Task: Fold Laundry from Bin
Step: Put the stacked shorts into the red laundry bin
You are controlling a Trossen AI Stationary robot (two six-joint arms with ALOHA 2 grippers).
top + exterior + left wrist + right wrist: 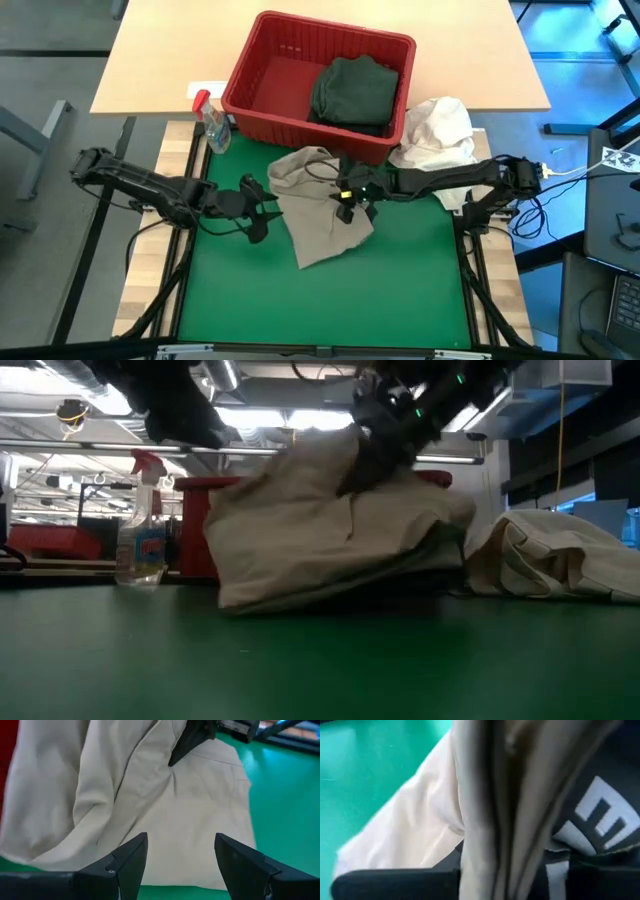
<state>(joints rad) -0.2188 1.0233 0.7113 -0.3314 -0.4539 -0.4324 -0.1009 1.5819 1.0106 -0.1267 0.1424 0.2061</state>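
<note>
Khaki garment point(318, 205) was pinched in a fold by the right gripper point(347, 203); the left gripper point(262, 212), jaws apart, waited beside it. Spreading flat seemingly came next.

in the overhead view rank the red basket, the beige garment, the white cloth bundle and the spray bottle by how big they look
1. red basket
2. beige garment
3. white cloth bundle
4. spray bottle

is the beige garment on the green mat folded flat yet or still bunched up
Still bunched up. The khaki garment lies crumpled and creased on the green mat, one part lifted where the right gripper pinches it; the left gripper waits open beside it.
</note>
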